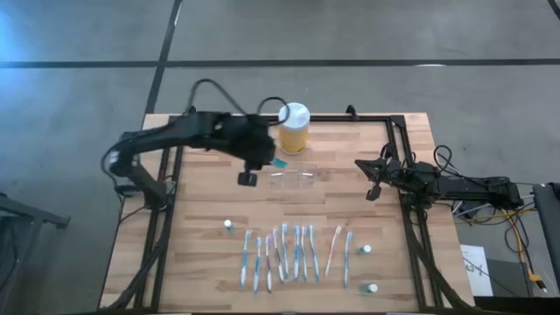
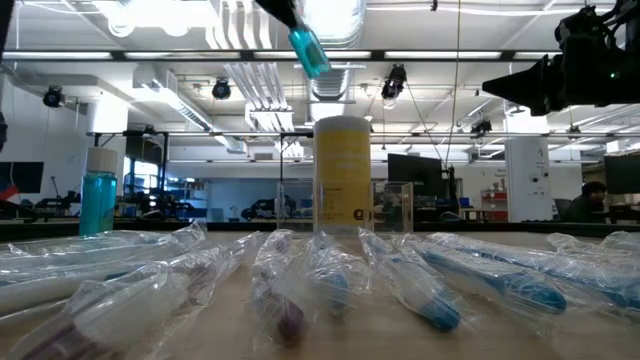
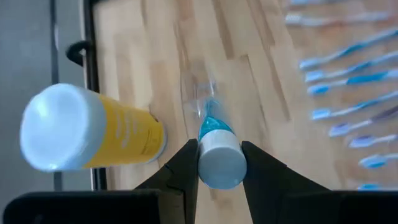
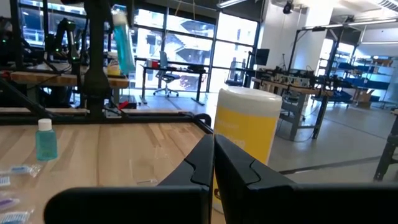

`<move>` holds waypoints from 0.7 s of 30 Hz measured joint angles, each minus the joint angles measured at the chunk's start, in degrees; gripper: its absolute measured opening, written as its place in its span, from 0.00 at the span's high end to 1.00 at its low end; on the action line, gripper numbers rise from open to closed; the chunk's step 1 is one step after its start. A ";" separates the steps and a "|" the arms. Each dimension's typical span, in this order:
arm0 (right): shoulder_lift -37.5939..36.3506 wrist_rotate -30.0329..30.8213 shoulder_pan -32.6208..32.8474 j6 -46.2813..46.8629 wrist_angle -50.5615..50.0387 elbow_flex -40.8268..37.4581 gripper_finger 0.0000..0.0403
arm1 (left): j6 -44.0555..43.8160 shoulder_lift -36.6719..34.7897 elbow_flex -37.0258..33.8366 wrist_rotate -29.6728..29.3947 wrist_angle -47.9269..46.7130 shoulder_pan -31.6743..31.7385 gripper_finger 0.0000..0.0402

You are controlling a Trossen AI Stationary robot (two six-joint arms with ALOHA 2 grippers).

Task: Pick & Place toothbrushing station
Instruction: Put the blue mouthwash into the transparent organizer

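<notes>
The toothbrushing station (image 1: 293, 178), a low clear plastic holder, rests flat on the wooden table in front of a yellow jar with a white lid (image 1: 294, 127). My left gripper (image 1: 267, 160) hovers just left of the holder, shut on a small blue bottle (image 1: 278, 163) with a white cap. The low view shows this bottle (image 2: 308, 48) high above the table. My right gripper (image 1: 372, 179) waits at the table's right edge, its fingers (image 4: 213, 155) shut on nothing. My left gripper pinches the bottle's white cap end (image 3: 219, 163) between its two fingers, one on each side. The fingers slant down toward the table. The bottle is lifted clear and tilted, its blue body (image 3: 211, 127) pointing down past the fingertips.
A row of several wrapped toothbrushes (image 1: 293, 254) lies along the near half of the table. Small blue bottles stand at the left (image 1: 228, 225) and near right (image 1: 366, 249), (image 1: 372, 287). A black frame rail (image 1: 402, 166) borders the table.
</notes>
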 joint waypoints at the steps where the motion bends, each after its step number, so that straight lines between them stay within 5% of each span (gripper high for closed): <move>1: 0.00 0.00 0.00 0.00 -0.03 0.00 0.98 | 1.36 1.72 1.23 0.08 -0.81 0.56 0.76; 9: 0.00 0.00 -0.02 0.00 -0.03 0.00 0.98 | 15.11 12.81 7.77 0.47 -5.74 1.65 0.76; 21: 0.00 0.02 0.00 -1.29 -0.05 0.00 0.98 | 23.72 23.33 11.04 -0.65 -5.59 2.66 0.76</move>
